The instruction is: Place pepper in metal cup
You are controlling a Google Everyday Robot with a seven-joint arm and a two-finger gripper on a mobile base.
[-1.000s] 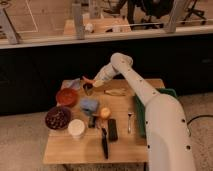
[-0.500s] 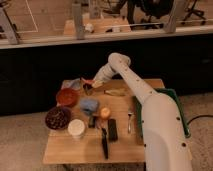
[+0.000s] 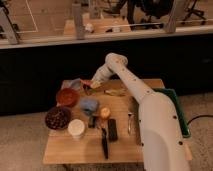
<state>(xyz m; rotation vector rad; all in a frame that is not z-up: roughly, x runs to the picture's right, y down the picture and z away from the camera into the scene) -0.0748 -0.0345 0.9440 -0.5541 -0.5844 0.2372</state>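
Use the red bowl [image 3: 66, 96] as your reference point on the bench [image 3: 125, 145]. The claw [image 3: 90, 85] sits just right of and slightly behind that bowl, at the end of the white arm [image 3: 150, 120] that reaches in from the right front. You will see a small red-orange shape at the claw tip: this is the pepper [image 3: 85, 83], and it is not pinched in the claw, which is just starting to open. A dark small object directly under the claw, just right of the red bowl, appears to be the metal cup [image 3: 88, 90]; you cannot tell whether the pepper touches it.

In front of the red bowl you will find a dark bowl [image 3: 57, 118] with dark contents. Right of that stands a white cup [image 3: 76, 128]. A blue cloth [image 3: 90, 105] lies to the front right of the red bowl, with a round orange fruit [image 3: 105, 113] to its right. A pale yellow item [image 3: 116, 92] lies farther right of the claw.
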